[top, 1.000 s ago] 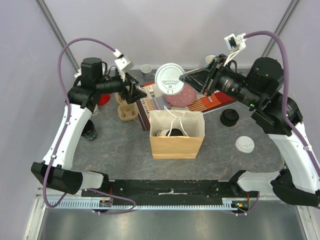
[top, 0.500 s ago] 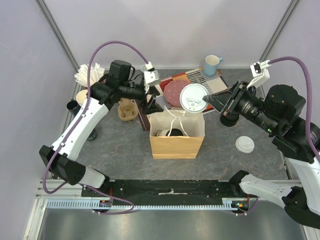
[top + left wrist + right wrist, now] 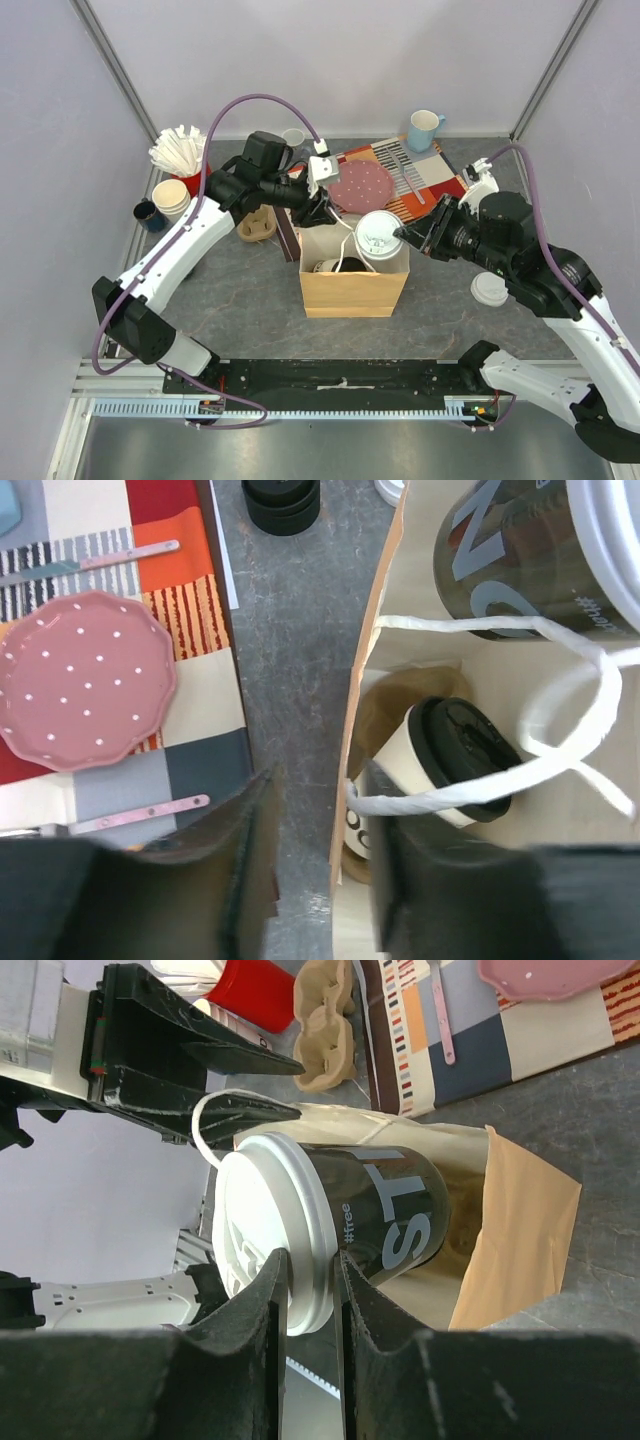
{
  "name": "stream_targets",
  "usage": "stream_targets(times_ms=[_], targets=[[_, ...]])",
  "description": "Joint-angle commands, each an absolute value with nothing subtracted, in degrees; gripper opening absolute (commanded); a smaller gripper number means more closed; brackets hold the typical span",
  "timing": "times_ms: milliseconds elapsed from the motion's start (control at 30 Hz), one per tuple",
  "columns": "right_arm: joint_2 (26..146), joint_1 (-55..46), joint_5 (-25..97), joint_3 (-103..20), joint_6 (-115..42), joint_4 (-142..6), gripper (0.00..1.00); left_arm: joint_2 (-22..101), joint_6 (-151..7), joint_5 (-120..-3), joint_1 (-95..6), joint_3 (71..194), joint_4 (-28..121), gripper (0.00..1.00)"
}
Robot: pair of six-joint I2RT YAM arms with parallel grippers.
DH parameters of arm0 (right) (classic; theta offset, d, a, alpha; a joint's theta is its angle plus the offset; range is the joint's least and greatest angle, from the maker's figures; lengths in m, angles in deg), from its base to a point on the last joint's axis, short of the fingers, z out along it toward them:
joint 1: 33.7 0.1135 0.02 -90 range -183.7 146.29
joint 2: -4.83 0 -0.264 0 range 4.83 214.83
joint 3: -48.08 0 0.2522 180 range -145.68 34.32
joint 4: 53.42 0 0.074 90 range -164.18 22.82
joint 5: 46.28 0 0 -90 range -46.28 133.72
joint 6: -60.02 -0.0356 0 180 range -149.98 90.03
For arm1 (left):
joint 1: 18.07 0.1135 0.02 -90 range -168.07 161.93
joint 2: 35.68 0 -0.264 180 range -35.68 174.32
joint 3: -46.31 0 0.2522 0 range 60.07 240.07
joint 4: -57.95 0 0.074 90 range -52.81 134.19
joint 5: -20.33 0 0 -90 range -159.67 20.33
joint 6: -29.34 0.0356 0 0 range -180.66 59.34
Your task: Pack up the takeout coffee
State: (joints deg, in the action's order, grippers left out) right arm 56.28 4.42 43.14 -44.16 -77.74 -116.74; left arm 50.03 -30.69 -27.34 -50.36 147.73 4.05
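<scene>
**Black cup held at the bag's mouth, cream cup already inside**

The right tool (image 3: 312,1272) is pinched shut on the rim of the white lid of the black cup (image 3: 392,1210), one finger on the lid's top face and the other under its edge. In the overhead view that lid faces up, and the cup (image 3: 380,236) hangs at the right half of the open mouth of the paper bag (image 3: 355,290). How far its base has gone below the bag's rim cannot be told.

The left tool (image 3: 318,780) stands partly open astride the bag's far-left wall (image 3: 408,580), one finger outside and one inside. A gap shows on the outer side, so it is not clamped on the paper. From above, this tool (image 3: 322,206) sits at the bag's back-left corner.

Inside the bag lies the cream cup with the black lid (image 3: 465,750), leaning over near the bottom. The white cord handles (image 3: 560,750) loop across it.

The bag stands upright in the middle of the grey surface (image 3: 230,290). Just behind it is a patchwork placemat (image 3: 430,180) carrying a pink dotted plate (image 3: 362,186). A cardboard cup carrier (image 3: 257,226) sits to the bag's left, and a loose white lid (image 3: 489,289) lies to its right, partly under the right arm. A blue mug (image 3: 423,128) stands at the back, and a stack of paper cups (image 3: 172,195) is at the far left.
</scene>
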Motion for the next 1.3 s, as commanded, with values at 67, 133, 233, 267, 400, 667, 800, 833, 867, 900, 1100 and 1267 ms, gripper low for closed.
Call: stream_targets(times_ms=[67, 133, 233, 267, 400, 667, 800, 833, 867, 900, 1100, 1267], targets=[[54.58, 4.18, 42.93, -40.75, -79.72, -112.36, 0.01, 50.37, -34.2, -28.53, -50.76, 146.38, 8.24, 0.1], [54.58, 4.09, 42.05, -38.64, -80.77, -111.39, 0.01, 50.37, -35.87, -29.49, -50.76, 146.47, 8.16, 0.02], [54.32, 3.56, 42.22, -36.79, -82.35, -110.6, 0.05, 49.84, -38.86, -32.04, -50.68, 146.82, 8.16, 0.02], [53.97, 3.39, 42.4, -36.17, -82.71, -110.34, 0.05, 49.66, -39.74, -32.83, -50.5, 147.0, 8.16, 0.02], [54.05, 1.81, 39.77, -32.75, -84.02, -108.85, 0.04, 48.87, -43.78, -32.41, -50.33, 147.17, 7.37, 0.02], [59.41, -1.18, 35.81, -28.52, -83.16, -104.71, 0.01, 47.11, -42.91, -28.8, -50.33, 145.42, 5.34, 0.02], [62.05, -1.62, 34.75, -27.21, -82.45, -104.62, 0.0, 46.85, -41.94, -28.89, -50.33, 145.42, 4.73, 0.02], [63.27, -1.54, 35.1, -27.29, -82.27, -104.8, 0.0, 46.76, -41.86, -28.8, -50.33, 145.42, 4.64, 0.02], [63.8, -1.54, 35.45, -27.38, -81.92, -104.88, 0.0, 46.85, -41.68, -28.88, -50.33, 145.5, 4.55, 0.02], [64.33, -1.54, 35.8, -27.64, -80.96, -105.15, 0.0, 46.85, -41.68, -28.8, -50.33, 145.76, 4.38, 0.02], [67.76, -1.62, 40.38, -33.0, -74.55, -115.33, 0.0, 46.5, -41.68, -29.85, -50.33, 146.3, 1.74, 0.02], [72.15, -1.62, 34.51, -33.18, -70.41, -119.56, 0.0, 44.39, -42.47, -31.08, -50.33, 143.58, -1.42, 0.02]])
